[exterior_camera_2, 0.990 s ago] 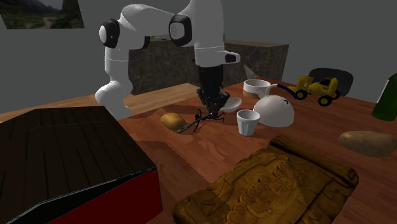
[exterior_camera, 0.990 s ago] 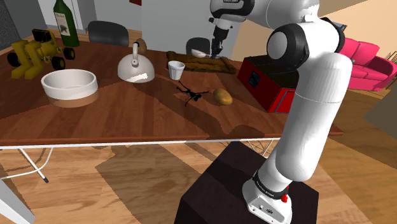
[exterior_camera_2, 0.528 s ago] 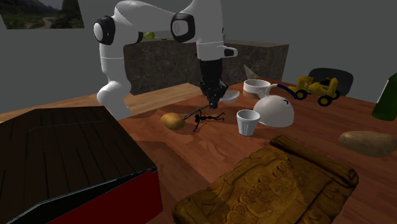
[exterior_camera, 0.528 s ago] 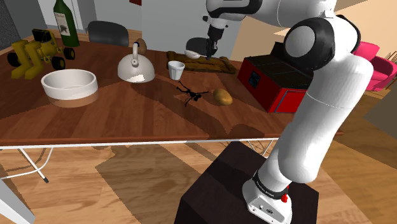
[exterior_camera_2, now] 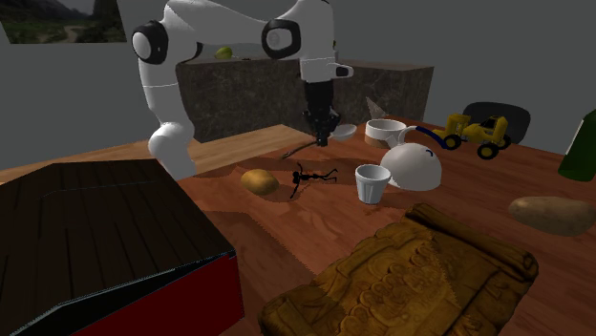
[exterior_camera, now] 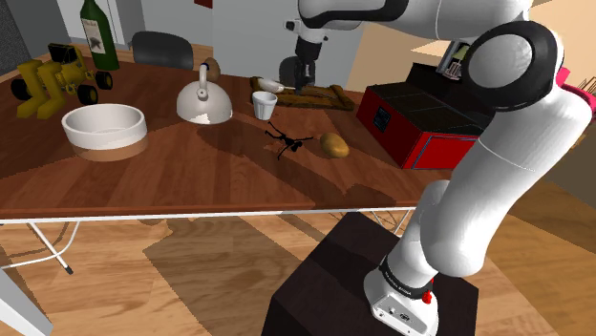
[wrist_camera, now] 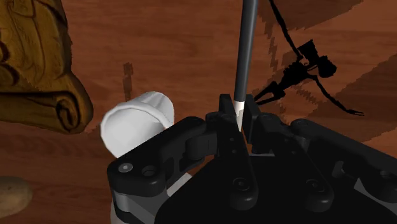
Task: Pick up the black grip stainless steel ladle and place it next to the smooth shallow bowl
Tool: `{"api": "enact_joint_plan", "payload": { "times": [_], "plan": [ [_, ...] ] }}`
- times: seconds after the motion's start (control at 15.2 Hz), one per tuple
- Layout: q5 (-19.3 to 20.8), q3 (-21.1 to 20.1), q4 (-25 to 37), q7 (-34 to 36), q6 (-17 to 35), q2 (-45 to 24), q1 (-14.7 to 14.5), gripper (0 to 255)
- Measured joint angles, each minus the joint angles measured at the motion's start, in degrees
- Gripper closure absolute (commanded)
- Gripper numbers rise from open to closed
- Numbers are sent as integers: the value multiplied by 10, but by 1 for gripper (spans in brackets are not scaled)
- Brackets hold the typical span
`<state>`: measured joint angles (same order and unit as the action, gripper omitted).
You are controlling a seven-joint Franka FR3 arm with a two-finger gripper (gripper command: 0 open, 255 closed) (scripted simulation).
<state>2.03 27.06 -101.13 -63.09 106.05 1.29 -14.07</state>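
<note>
We log: all-black gripper (wrist_camera: pixel 236 111) clasps black-handled, pale-bowled ladle (wrist_camera: pixel 247 44) between its fingers | ladle in the air over brown wooden table (exterior_camera_2: pixel 306 229), near small white cup (exterior_camera_2: pixel 372 183).

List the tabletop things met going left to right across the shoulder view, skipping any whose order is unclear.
Bowl → kettle → cup → potato → red box
</note>
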Motion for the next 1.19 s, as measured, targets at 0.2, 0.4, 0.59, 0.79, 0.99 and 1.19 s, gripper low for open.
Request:
{"api": "enact_joint_plan", "payload": {
  "times": [0.2,0.4,0.59,0.79,0.99,1.19],
  "plan": [
    [13,-26,-22,51,3,19,-23,255],
    [26,-50,-50,98,7,42,-42,255],
    [32,-74,-60,141,4,54,-59,255],
    [34,-96,-66,180,4,56,-75,255],
    [34,-120,-61,223,2,51,-94,255],
    [35,-144,-56,265,-5,49,-113,255]
  ]
}}
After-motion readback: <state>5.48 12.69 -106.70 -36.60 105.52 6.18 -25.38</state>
